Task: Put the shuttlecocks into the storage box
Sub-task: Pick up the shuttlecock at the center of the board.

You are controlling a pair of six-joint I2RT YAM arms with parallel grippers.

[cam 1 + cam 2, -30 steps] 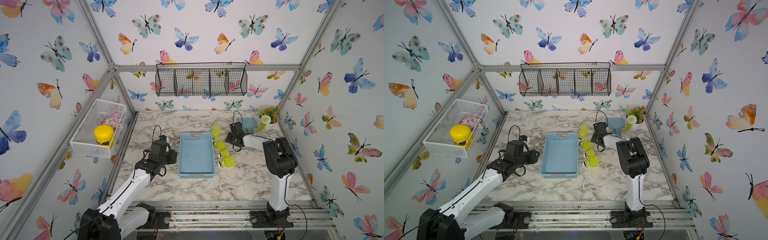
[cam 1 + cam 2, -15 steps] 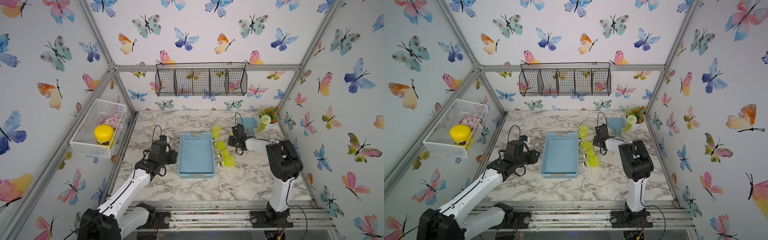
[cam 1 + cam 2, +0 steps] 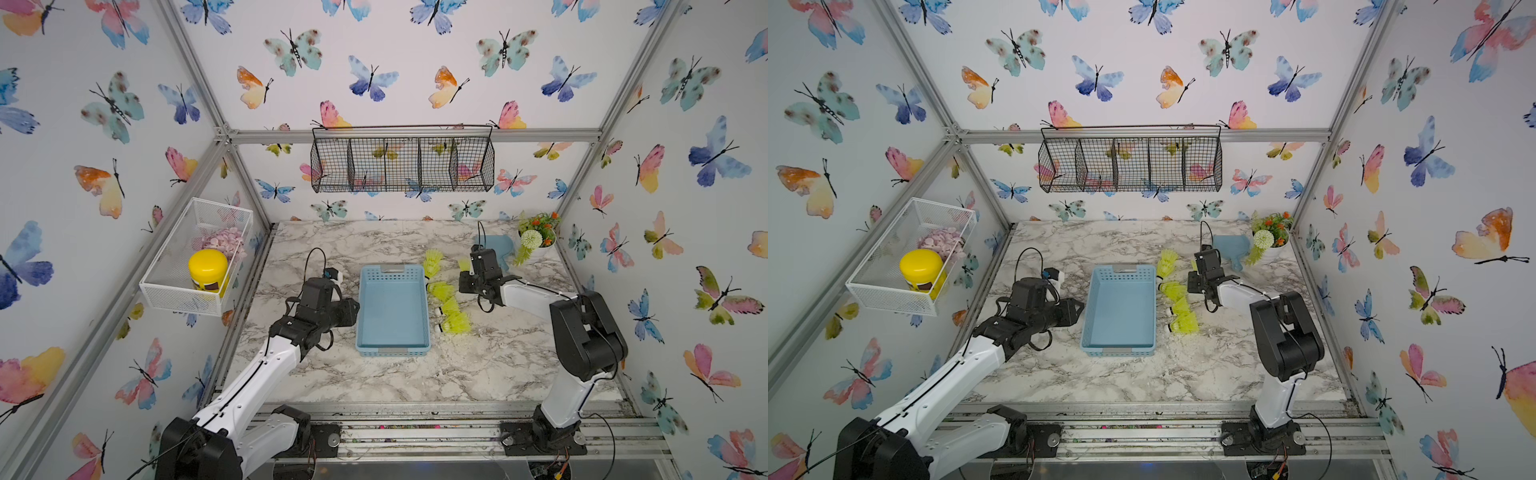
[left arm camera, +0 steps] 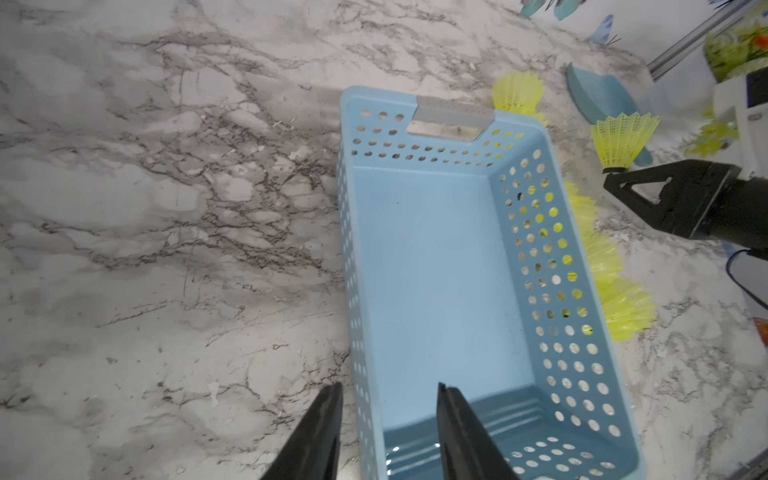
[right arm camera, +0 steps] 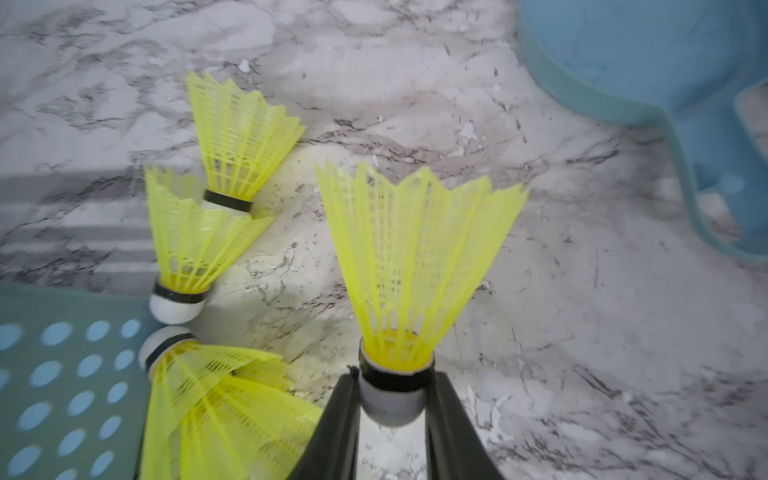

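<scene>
The storage box [image 3: 392,316] [image 3: 1120,316], light blue with nothing in it, lies in the middle of the marble table. Several neon yellow shuttlecocks [image 3: 451,308] [image 3: 1181,308] lie in a row along its right wall, and one more shuttlecock [image 3: 433,259] lies by its rear right corner. My right gripper [image 5: 392,399] [image 3: 466,271] is shut on the white tip of another shuttlecock [image 5: 415,257] [image 4: 622,141], whose skirt points away from the fingers. My left gripper [image 4: 388,386] [image 3: 353,311] is open, its fingers astride the storage box's [image 4: 432,266] left wall without touching it.
A blue scoop [image 3: 494,245] [image 5: 665,62] and a potted artificial plant [image 3: 536,232] stand at the back right. A white wire basket [image 3: 199,257] with a yellow-lidded jar hangs on the left wall. A black wire basket [image 3: 403,162] hangs on the back wall.
My right gripper has closed on the shuttlecock's tip, and the right arm's elbow has swung to the right. The left arm has moved slightly to the right.
</scene>
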